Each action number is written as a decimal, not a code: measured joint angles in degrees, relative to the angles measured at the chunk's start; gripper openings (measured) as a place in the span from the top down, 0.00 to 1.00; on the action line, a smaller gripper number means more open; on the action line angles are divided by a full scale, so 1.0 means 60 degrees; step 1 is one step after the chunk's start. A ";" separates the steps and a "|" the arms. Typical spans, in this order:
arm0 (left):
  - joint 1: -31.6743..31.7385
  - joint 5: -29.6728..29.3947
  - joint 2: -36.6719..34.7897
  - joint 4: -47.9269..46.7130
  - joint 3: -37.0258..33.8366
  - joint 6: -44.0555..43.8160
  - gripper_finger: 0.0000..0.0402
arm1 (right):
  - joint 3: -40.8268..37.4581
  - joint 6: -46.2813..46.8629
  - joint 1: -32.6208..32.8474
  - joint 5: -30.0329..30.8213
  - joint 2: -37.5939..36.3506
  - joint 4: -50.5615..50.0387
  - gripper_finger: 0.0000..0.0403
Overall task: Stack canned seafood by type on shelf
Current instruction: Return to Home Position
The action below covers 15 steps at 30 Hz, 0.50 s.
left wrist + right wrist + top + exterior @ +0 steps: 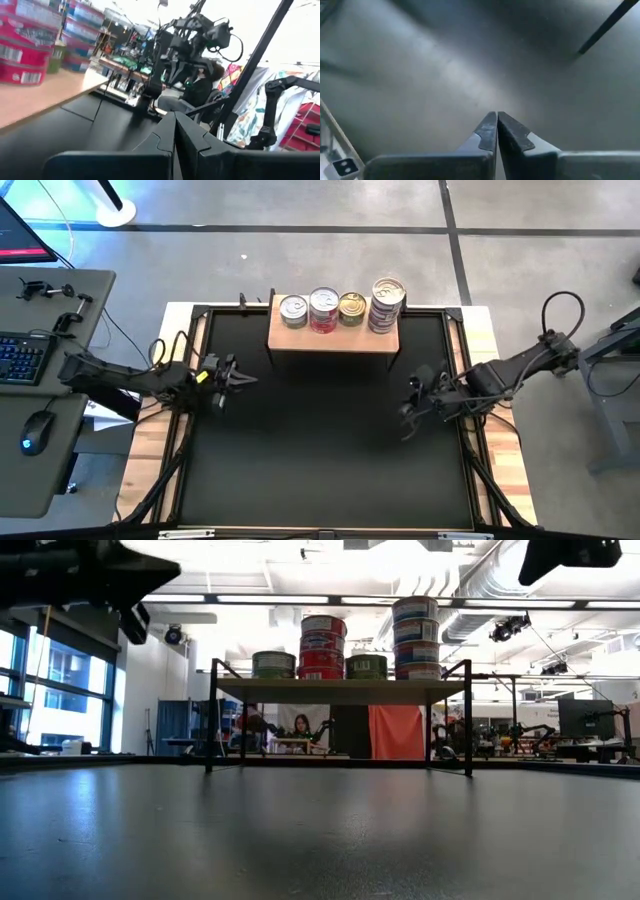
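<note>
Four stacks of canned seafood [324, 310] sit on shelf [335, 340] at far edge of table [505, 470]; left arm [130, 375] and right arm [520, 370] hang by side edges, jaws pinched shut and empty, so best withdraw high, wide of stacks.

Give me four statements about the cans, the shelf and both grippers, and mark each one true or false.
1. All the cans stand on the shelf; none lies on the black mat. True.
2. The red stack is the tallest. False: the blue stack rises higher.
3. The left gripper and the right gripper are both shut and empty. True.
4. The shelf carries five groups of cans. False: four stand in a row.
</note>
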 joint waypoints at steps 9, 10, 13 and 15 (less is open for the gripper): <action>0.0647 0.0528 -0.1098 -0.2216 -0.0255 0.0107 1.00 | -0.0089 0.0176 0.0607 0.0039 -0.0338 -0.0053 1.00; 0.0728 0.0669 -0.1161 -0.2351 -0.0255 0.0058 1.00 | -0.0101 0.0279 0.0733 0.0046 -0.0396 -0.0031 1.00; 0.0879 0.0862 -0.1310 -0.2480 -0.0255 0.0030 1.00 | -0.0834 0.0503 0.1194 0.0037 -0.0743 0.1309 1.00; 0.0913 0.0863 -0.1379 -0.2516 -0.0255 0.0035 1.00 | -0.1915 0.0529 0.1525 -0.0231 -0.1034 0.3342 1.00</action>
